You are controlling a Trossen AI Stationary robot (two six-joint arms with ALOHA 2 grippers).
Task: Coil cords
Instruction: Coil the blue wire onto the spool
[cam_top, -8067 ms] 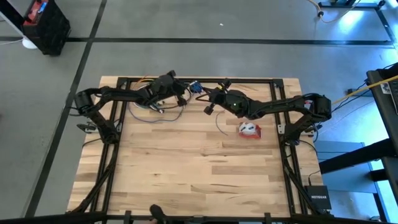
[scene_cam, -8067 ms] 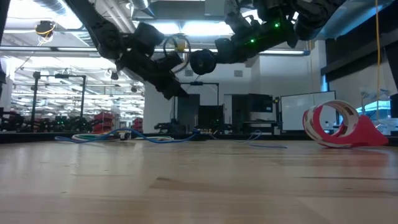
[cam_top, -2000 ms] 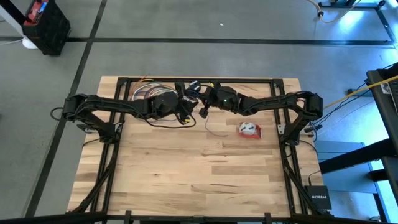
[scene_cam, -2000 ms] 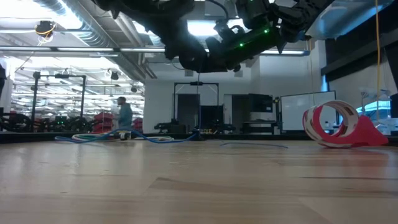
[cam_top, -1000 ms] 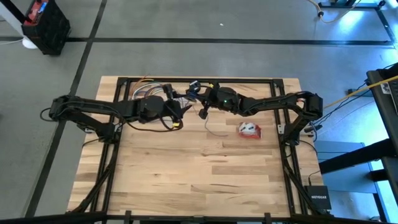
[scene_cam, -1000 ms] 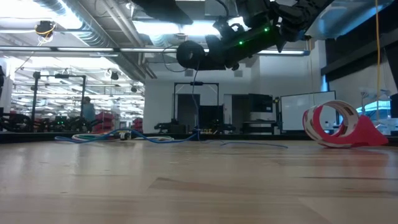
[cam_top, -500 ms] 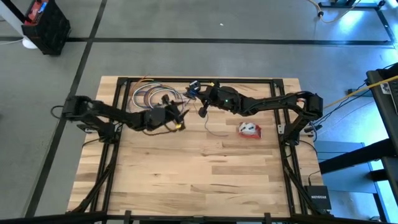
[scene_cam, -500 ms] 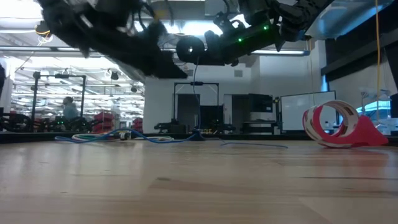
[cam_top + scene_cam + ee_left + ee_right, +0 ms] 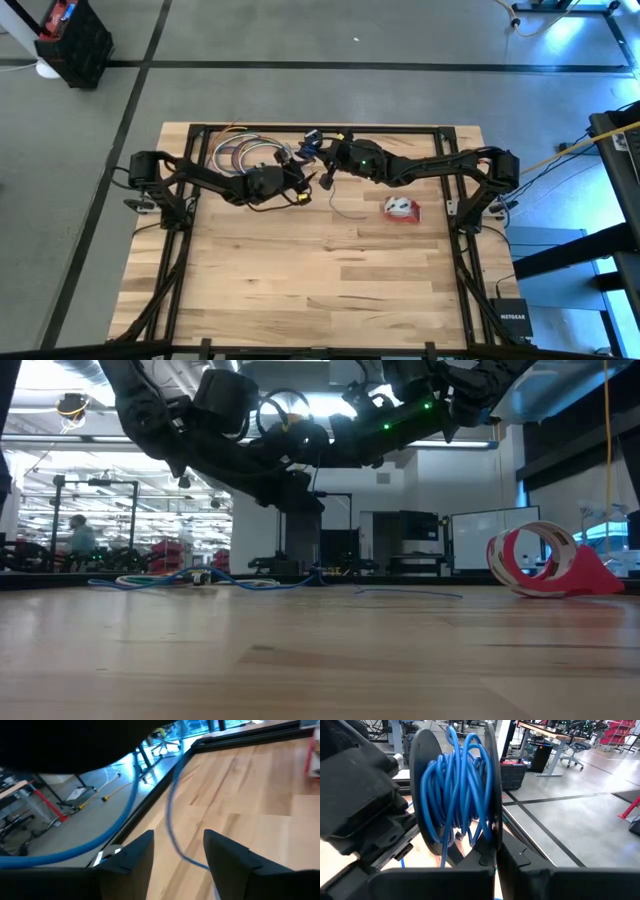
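Observation:
A black round puck (image 9: 455, 790), wound with thin blue cord, hangs above the table's far middle, and my right gripper (image 9: 496, 857) is shut on it. From it a strand of cord (image 9: 171, 805) drops to the table, with its slack end (image 9: 343, 210) lying on the wood. Just left of the puck, my left gripper (image 9: 178, 834) is open, its fingers either side of that strand; I cannot tell whether they touch it. The red-and-white tape roll (image 9: 401, 208) rests on the table right of centre. My right gripper pinches the rim of one of the puck's flat round sides (image 9: 492, 827) between its two fingers. The puck is lifted clear of the table and stands on edge, with the wound cord beside the fingers. A strand hangs slack below it.
Loose coils of coloured cords (image 9: 238, 152) lie at the table's far left, by the black frame rail (image 9: 400, 128). More blue cord (image 9: 240, 582) trails along the far edge. The near half of the wooden table (image 9: 320, 290) is bare. A person (image 9: 78, 538) stands far off in the room.
My left arm has swung its elbow about. Its gripper has gone a little toward the table's near edge. The puck and my right gripper have stayed where they were.

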